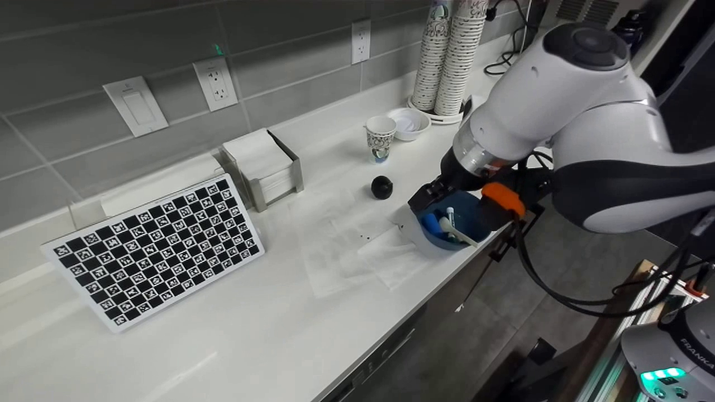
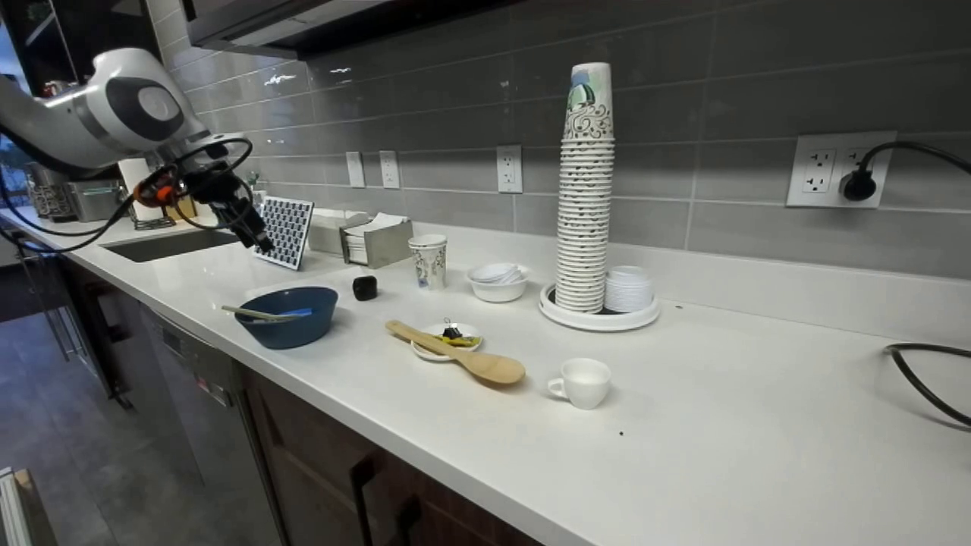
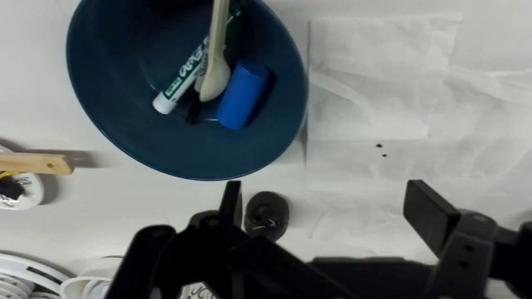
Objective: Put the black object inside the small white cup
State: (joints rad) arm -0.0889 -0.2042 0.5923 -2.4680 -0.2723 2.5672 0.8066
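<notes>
The black object (image 1: 382, 187) is a small round black lump on the counter, also seen in an exterior view (image 2: 365, 287). In the wrist view the black object (image 3: 270, 216) lies beside the left-hand finger, inside the gap, and is partly covered by the gripper. My gripper (image 3: 330, 207) is open and empty, its fingers wide apart. It hangs above the counter near the blue bowl, as both exterior views show (image 1: 423, 196) (image 2: 259, 241). The small white cup (image 2: 586, 383) with a handle stands upright on the counter. It is out of the wrist view and hidden behind the arm in an exterior view.
The blue bowl (image 2: 303, 327) holds a marker, a spoon and a blue cylinder. A wooden spoon (image 2: 489, 365) lies across a small white dish (image 2: 426, 353). A paper cup (image 1: 380, 134), a white bowl (image 2: 497, 290), cup stacks (image 2: 582, 227), a napkin holder (image 1: 293, 176) and a checkered board (image 1: 156, 245) stand around.
</notes>
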